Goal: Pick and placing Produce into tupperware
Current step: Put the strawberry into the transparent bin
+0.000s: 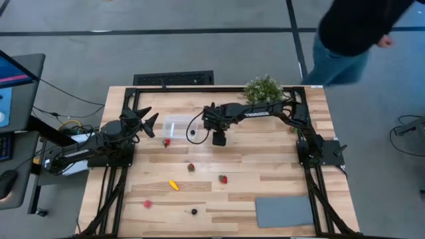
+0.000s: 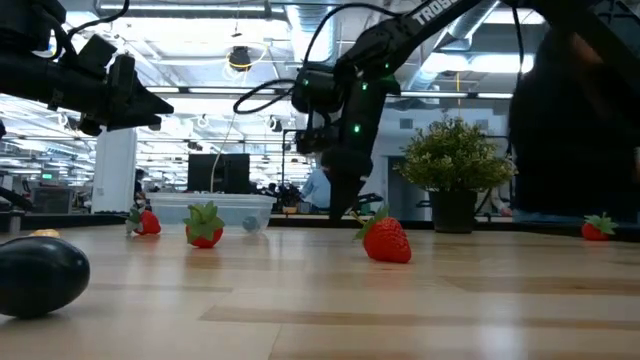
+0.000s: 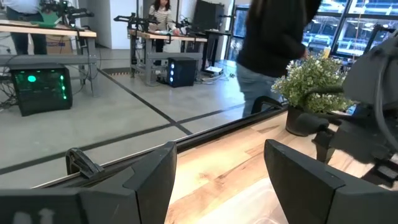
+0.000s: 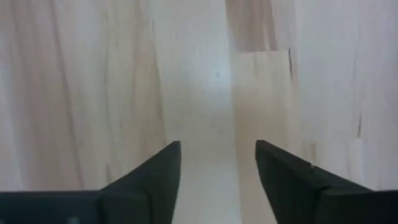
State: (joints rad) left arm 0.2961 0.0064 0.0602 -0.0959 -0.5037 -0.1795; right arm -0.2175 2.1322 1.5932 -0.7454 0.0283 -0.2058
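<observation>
The right gripper point(image 1: 220, 139), fingers apart and empty, hangs just beside the clear box point(image 1: 178, 126), with the nearest loose strawberry point(image 1: 190, 167) lying nearer the table's front edge, closer to it than to the left gripper point(image 1: 147, 121).

Grey floor point(image 1: 199, 53), workbenches point(image 3: 50, 31), possibly ceiling lights.

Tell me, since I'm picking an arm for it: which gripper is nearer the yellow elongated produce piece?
Right, though not by much. The right gripper hangs above mid-table, beyond the yellow elongated produce piece; the left gripper waits farther off, by the table's far-left part.
</observation>
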